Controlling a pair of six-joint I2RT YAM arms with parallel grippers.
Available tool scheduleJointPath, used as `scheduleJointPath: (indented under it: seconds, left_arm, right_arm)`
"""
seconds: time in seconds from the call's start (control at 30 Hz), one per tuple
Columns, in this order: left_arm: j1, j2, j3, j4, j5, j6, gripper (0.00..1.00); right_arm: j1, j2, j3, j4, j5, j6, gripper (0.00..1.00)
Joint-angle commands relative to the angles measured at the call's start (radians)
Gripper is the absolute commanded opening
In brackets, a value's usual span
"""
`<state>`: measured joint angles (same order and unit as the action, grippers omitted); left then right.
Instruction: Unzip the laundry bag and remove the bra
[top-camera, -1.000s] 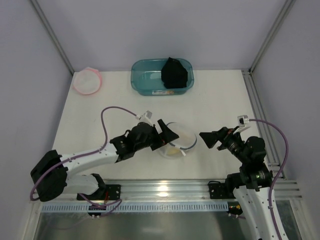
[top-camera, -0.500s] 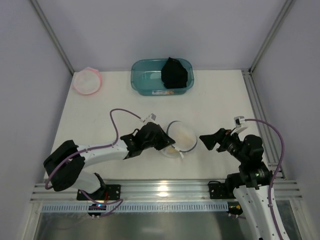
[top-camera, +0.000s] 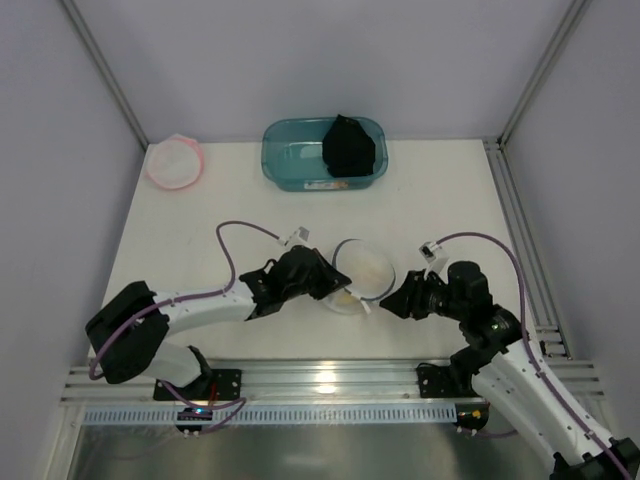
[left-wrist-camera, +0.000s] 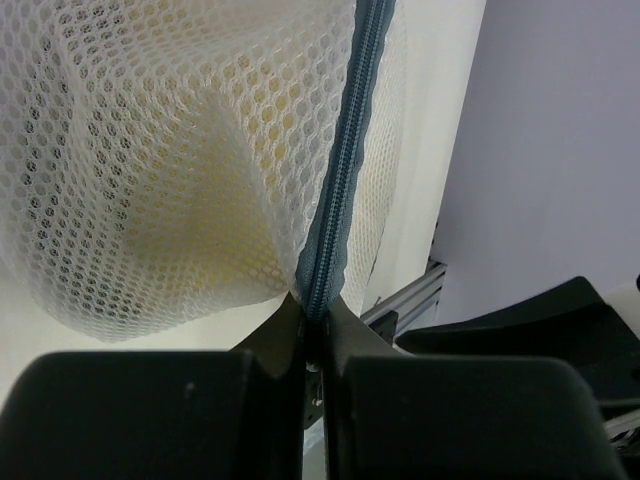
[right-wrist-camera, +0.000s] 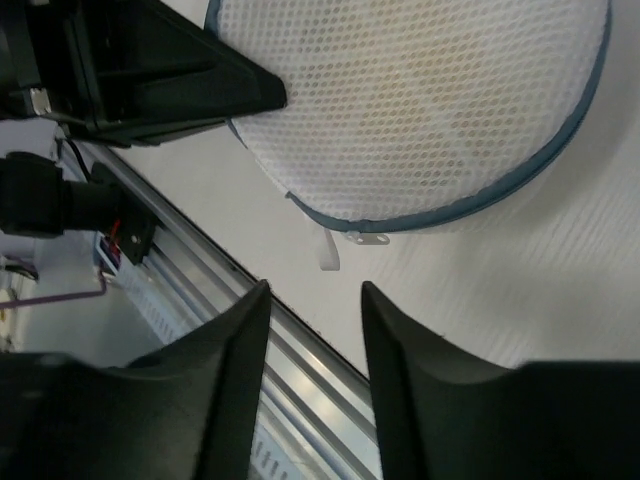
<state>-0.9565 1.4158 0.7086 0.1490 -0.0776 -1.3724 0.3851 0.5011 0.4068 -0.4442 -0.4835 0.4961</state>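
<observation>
The laundry bag (top-camera: 362, 272), white mesh with a grey-blue zipper rim, stands tilted near the table's front middle. My left gripper (top-camera: 335, 283) is shut on its rim; the left wrist view has the zipper band (left-wrist-camera: 340, 190) pinched between the jaws of that gripper (left-wrist-camera: 318, 310). A pale yellow shape inside the mesh (left-wrist-camera: 200, 250) looks like the bra. My right gripper (top-camera: 390, 300) sits just right of the bag. In the right wrist view this gripper (right-wrist-camera: 314, 288) is open with nothing between its fingers. The metal zipper pull (right-wrist-camera: 365, 238) and its white tab (right-wrist-camera: 330, 250) lie just ahead of it.
A teal bin (top-camera: 285, 165) holding a black cloth (top-camera: 348, 145) stands at the back. A pink-rimmed mesh bag (top-camera: 174, 162) lies at the back left. The aluminium rail (top-camera: 320, 375) runs along the near edge, close under the right gripper.
The left gripper closed on the bag's rim. The right arm moved left toward the bag, its jaws narrowing.
</observation>
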Motion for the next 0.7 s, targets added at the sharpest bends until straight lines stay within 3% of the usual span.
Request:
scheduleJointPath:
  seconds: [0.0,0.03,0.2,0.37,0.53,0.67]
  left_arm:
    - [-0.004,-0.032,-0.009,0.064,-0.024,-0.020,0.00]
    - [-0.005,-0.040,-0.009,0.061,-0.027,-0.022,0.00]
    - [-0.004,-0.067,-0.023,0.057,-0.027,-0.034,0.00]
    - [-0.004,-0.087,-0.035,0.058,-0.016,-0.044,0.00]
    - [-0.004,-0.081,-0.046,0.072,-0.002,-0.059,0.00]
    - [-0.004,-0.063,-0.052,0.095,0.013,-0.074,0.00]
  right_arm:
    - [0.102,0.048,-0.008,0.076,0.135,0.036,0.50]
    - [0.139,0.059,-0.011,0.096,0.160,0.047,0.55]
    - [0.216,0.125,-0.020,0.134,0.339,0.058,0.57]
    - [0.262,0.206,-0.033,0.228,0.390,0.061,0.56]
    - [0.297,0.254,-0.036,0.329,0.404,0.068,0.53]
    - [0.319,0.269,-0.034,0.369,0.422,0.078,0.42]
